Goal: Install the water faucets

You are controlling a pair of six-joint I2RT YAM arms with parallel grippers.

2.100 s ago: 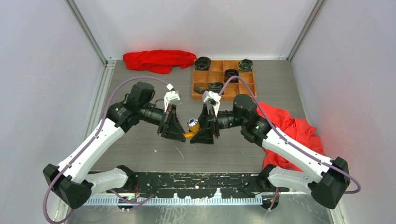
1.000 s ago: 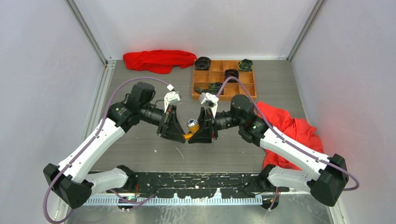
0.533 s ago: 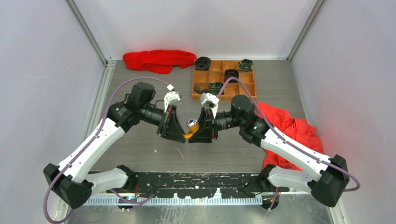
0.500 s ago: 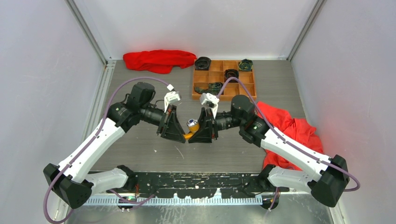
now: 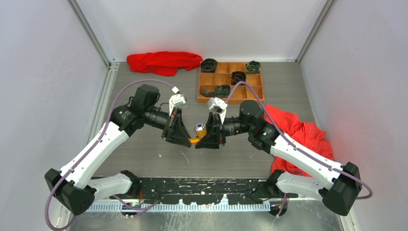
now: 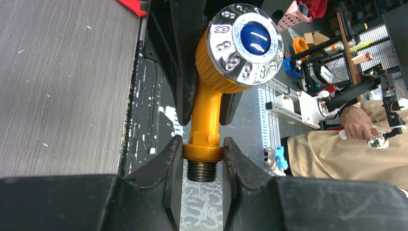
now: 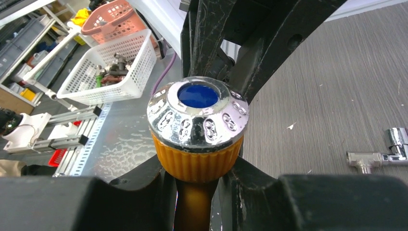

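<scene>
Two hands on one part, and we have them meeting just on the near side of the wooden tray point(image 5: 200, 87), off its left corner. Our left hand point(image 6: 202, 161) is clamped on the orange-yellow faucet point(image 6: 219, 72) at the collar just above its dark threaded end, a finger pressed to each side. Our right hand point(image 7: 195, 197) is closed on the same faucet higher up, fingers against the orange neck right under the ribbed knob. That knob carries a chrome cap point(image 7: 197, 111) with a blue centre. The faucet hangs clear of the bench point(image 5: 144, 159), carried between the two hands. The silver faucet point(image 7: 380, 154) lies flat on the bench, apart from both hands; we catch it only at the edge of the right wrist view, so we cannot place it against the tray. Inside the tray, dark round items point(image 5: 209, 65) sit in several compartments. One red cloth point(image 5: 163, 62) lies left of the tray, a second red cloth point(image 5: 303, 132) off its near right.
</scene>
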